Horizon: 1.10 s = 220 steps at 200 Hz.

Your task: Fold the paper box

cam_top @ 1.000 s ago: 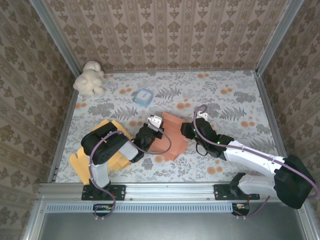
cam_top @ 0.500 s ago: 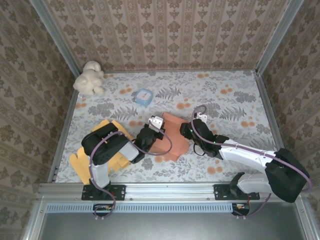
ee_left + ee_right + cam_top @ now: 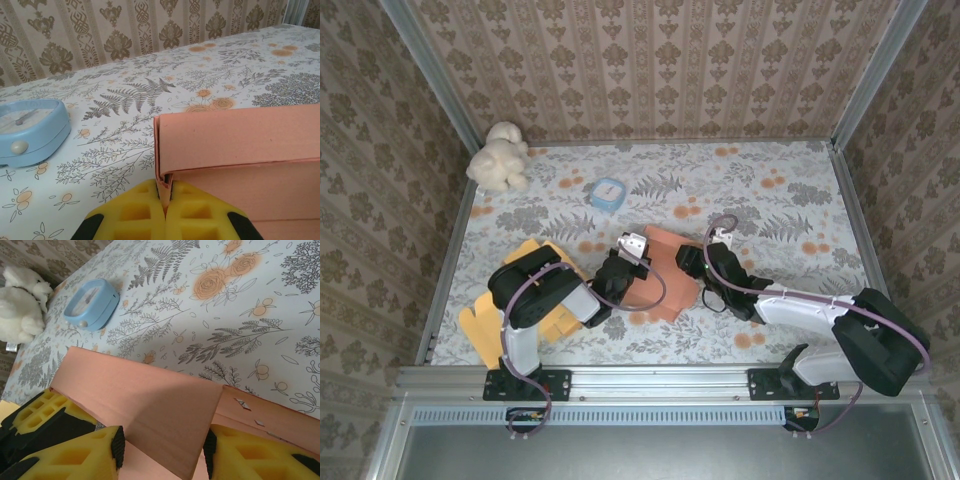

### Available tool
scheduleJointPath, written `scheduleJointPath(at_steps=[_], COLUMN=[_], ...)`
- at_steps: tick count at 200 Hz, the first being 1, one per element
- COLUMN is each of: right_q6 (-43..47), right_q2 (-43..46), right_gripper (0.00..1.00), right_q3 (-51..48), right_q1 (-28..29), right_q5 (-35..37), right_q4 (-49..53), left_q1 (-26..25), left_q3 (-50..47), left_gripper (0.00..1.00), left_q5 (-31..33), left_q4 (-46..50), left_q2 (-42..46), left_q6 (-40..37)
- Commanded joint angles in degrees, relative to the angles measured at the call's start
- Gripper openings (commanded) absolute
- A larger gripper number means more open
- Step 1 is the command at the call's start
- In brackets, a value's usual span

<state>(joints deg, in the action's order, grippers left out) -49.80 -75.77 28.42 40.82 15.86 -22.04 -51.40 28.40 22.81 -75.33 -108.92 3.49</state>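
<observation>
From above, the left gripper [image 3: 623, 268] is shut tight on the left edge of the salmon paper box [image 3: 670, 272]. The box lies partly unfolded on the floral table [image 3: 790, 200] between the two grippers, and the right gripper [image 3: 704, 268] meets its opposite side. Beyond the left fingers sits a blue clock [image 3: 608, 193], and farther off, toward the far left corner, a white plush toy [image 3: 500, 155]. In the left wrist view the yellow fingers [image 3: 135, 217] are pressed together on a thin upright flap of the paper box [image 3: 240, 145], with the blue clock [image 3: 30, 125] ahead to their left. In the right wrist view the right gripper [image 3: 162, 450] has its fingers [image 3: 75, 460] apart, with a raised panel of the paper box [image 3: 160, 400] between them. Whether they squeeze it cannot be told. The blue clock [image 3: 92, 302] and the plush toy [image 3: 17, 310] lie beyond, to the left.
</observation>
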Motion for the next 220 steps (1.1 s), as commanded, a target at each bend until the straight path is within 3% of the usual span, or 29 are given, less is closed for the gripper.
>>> scheduleJointPath(at_steps=[1, 60, 140, 191, 220], right_q6=[2.2, 4.5, 4.1, 2.5, 2.7], right_q2=[0.2, -0.7, -1.7, -6.1, -7.7], right_gripper=[0.48, 0.49, 0.51, 0.51, 0.51], right_q3=[2.1, 0.0, -1.1, -0.6, -2.8], right_q1=[0.2, 0.3, 0.1, -0.4, -0.6], right_q5=[0.4, 6.0, 10.9, 12.3, 8.7], right_q4=[3.6, 12.1, 14.7, 14.2, 5.3], left_q1=[-1.2, -1.1, -1.2, -1.2, -1.2], left_q3=[0.7, 0.6, 0.7, 0.8, 0.8], left_gripper=[0.0, 0.0, 0.0, 0.0, 0.0], left_q5=[0.2, 2.3, 1.9, 1.8, 1.6], left_q4=[0.3, 0.3, 0.4, 0.4, 0.4], left_q2=[-1.3, -1.4, -1.0, -0.9, -1.0], left_q6=[1.2, 1.9, 2.0, 1.7, 2.0])
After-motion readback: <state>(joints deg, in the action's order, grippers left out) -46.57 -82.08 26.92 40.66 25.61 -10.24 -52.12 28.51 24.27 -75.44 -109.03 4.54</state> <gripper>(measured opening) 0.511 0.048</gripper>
